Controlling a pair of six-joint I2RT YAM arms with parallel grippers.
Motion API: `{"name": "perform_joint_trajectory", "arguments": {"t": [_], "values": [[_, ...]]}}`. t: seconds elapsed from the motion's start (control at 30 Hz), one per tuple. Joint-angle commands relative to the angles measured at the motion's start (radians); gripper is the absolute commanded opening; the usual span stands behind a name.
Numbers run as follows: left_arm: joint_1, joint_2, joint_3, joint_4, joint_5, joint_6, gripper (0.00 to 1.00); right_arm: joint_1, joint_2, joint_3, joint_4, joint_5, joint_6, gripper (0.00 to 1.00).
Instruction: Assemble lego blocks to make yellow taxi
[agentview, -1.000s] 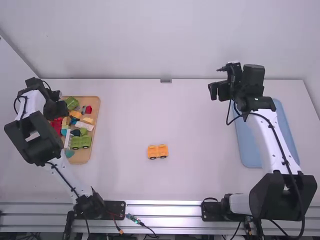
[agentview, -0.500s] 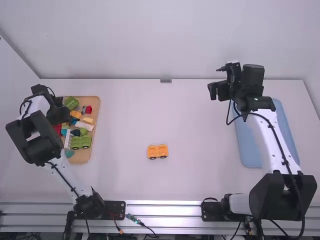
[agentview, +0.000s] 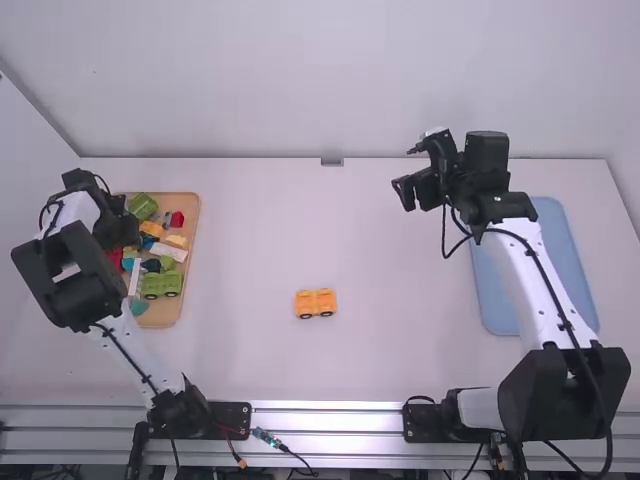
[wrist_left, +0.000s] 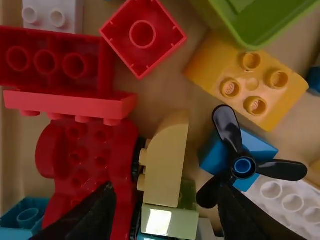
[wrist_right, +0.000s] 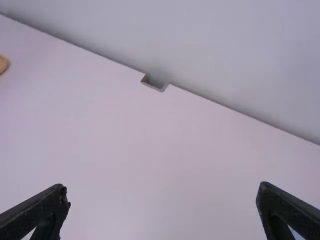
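Sitting on the table (agentview: 230, 330), orange-yellow car base (agentview: 316, 300), dark wheels (agentview: 306, 316), left pincer (agentview: 124, 230) spread above colourful bricks (agentview: 168, 251), right pincer (agentview: 416, 191) open

On my white tabletop (agentview: 400, 340): tan tray (agentview: 193, 215) towards the left edge, orange wheeled piece (agentview: 316, 304) nearer the front, blue tray (agentview: 500, 300) towards the right.

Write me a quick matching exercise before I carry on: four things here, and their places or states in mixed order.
1. Orange wheeled base
2. Green wheeled base
3. Black propeller
4. Right gripper

A. Over a blue block
B. In the air, fingers apart
C. On the table, between the two trays
D. In the block tray, toward its near end

Pairs: 1-C, 2-D, 3-A, 4-B
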Motion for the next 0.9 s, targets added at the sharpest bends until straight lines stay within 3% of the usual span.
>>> {"name": "perform_joint_trajectory", "arguments": {"t": [0.0,0.13,0.27,0.87], "values": [[-0.003,0.003,-0.009,-0.016,-0.005,0.011,0.54,-0.003,-0.017,0.028,-0.007,-0.058,-0.043,0.99],[-0.003,0.004,-0.009,-0.029,-0.004,0.03,0.52,-0.01,-0.016,0.028,-0.008,-0.058,-0.042,0.99],[-0.002,0.004,-0.009,-0.021,0.021,0.035,0.41,-0.001,-0.017,0.028,-0.01,-0.058,-0.042,0.99],[-0.002,0.004,-0.094,0.083,0.038,0.035,0.45,-0.002,-0.017,0.028,-0.01,-0.055,-0.046,0.99]]}}
